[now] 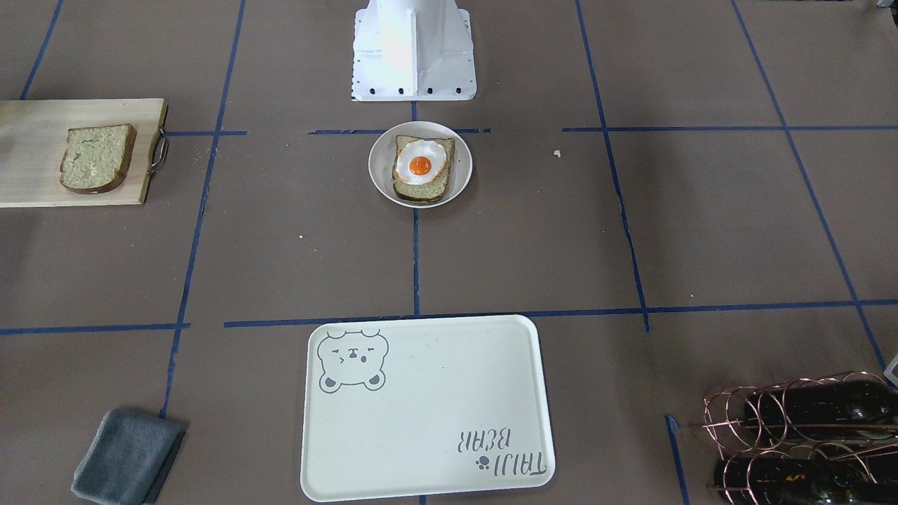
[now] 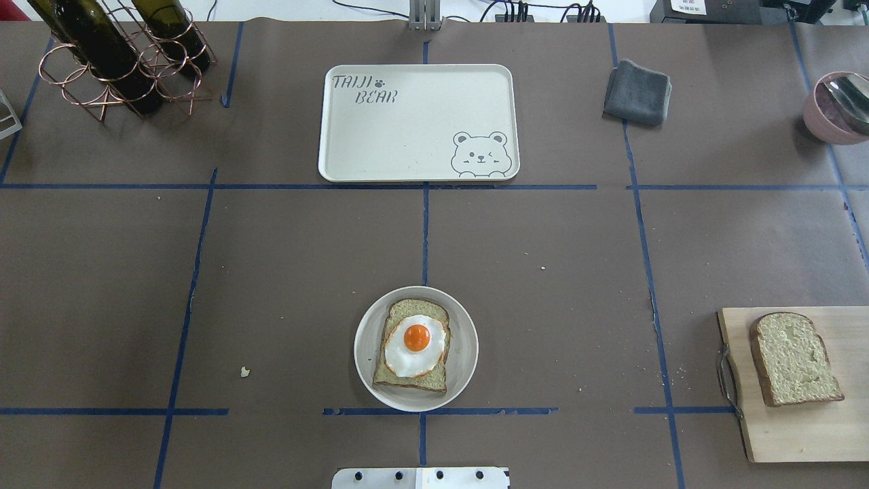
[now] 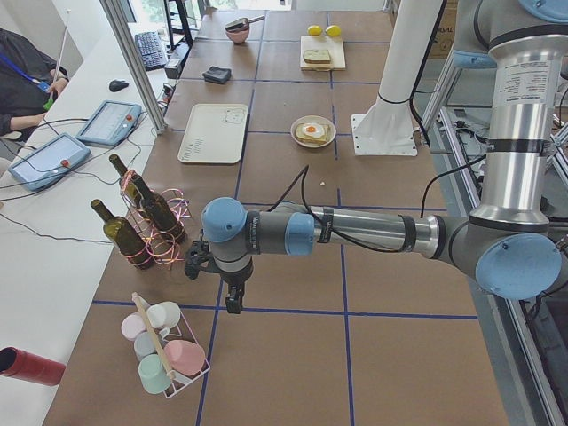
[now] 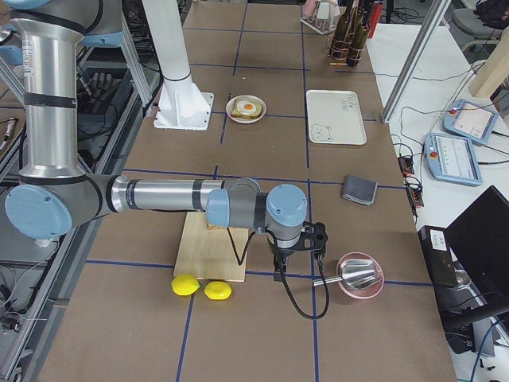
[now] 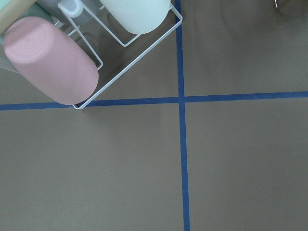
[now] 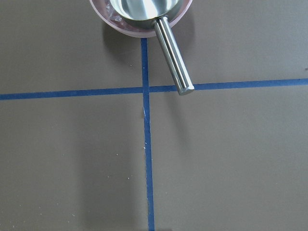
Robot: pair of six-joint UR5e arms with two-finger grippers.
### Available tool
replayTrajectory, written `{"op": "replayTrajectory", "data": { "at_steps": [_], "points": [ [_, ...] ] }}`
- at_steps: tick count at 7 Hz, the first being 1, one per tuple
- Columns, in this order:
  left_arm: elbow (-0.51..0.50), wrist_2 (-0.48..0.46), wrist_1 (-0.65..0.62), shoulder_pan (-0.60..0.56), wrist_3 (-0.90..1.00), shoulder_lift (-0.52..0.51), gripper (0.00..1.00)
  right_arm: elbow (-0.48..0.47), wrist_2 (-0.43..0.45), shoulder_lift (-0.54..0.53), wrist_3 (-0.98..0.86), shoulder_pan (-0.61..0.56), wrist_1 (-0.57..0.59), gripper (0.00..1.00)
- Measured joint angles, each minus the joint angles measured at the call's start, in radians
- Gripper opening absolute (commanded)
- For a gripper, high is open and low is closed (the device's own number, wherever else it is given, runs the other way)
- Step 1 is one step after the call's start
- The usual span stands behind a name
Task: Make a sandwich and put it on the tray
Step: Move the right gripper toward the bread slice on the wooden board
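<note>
A round white plate (image 2: 366, 339) near the robot's base holds one bread slice (image 2: 414, 382) with a fried egg (image 2: 415, 343) on top, uncovered. A second bread slice (image 2: 794, 356) lies on the wooden cutting board (image 2: 787, 428) at the right. The cream bear tray (image 2: 421, 122) lies bare at the far middle. My left gripper (image 3: 232, 302) hangs over the table's left end, next to the cup rack; I cannot tell whether it is open. My right gripper (image 4: 280, 270) hangs by the pink bowl at the right end; I cannot tell its state either.
A copper rack with wine bottles (image 2: 115, 61) stands far left. A folded grey cloth (image 2: 637, 92) lies right of the tray. A pink bowl with a metal scoop (image 2: 838, 105) is far right. A wire rack of cups (image 5: 53, 57) and two lemons (image 4: 203, 288) sit at the table's ends.
</note>
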State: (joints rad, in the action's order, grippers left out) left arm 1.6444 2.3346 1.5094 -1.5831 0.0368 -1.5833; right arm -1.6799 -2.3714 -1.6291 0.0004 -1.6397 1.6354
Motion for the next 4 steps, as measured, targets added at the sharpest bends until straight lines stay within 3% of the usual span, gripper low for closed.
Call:
{"op": "replayTrajectory", "data": {
  "at_steps": [4],
  "points": [
    [0.05,0.005,0.031,0.018,-0.028,-0.038,1.0,-0.035,-0.006,0.004,0.013,0.014,-0.001,1.0]
  ]
}}
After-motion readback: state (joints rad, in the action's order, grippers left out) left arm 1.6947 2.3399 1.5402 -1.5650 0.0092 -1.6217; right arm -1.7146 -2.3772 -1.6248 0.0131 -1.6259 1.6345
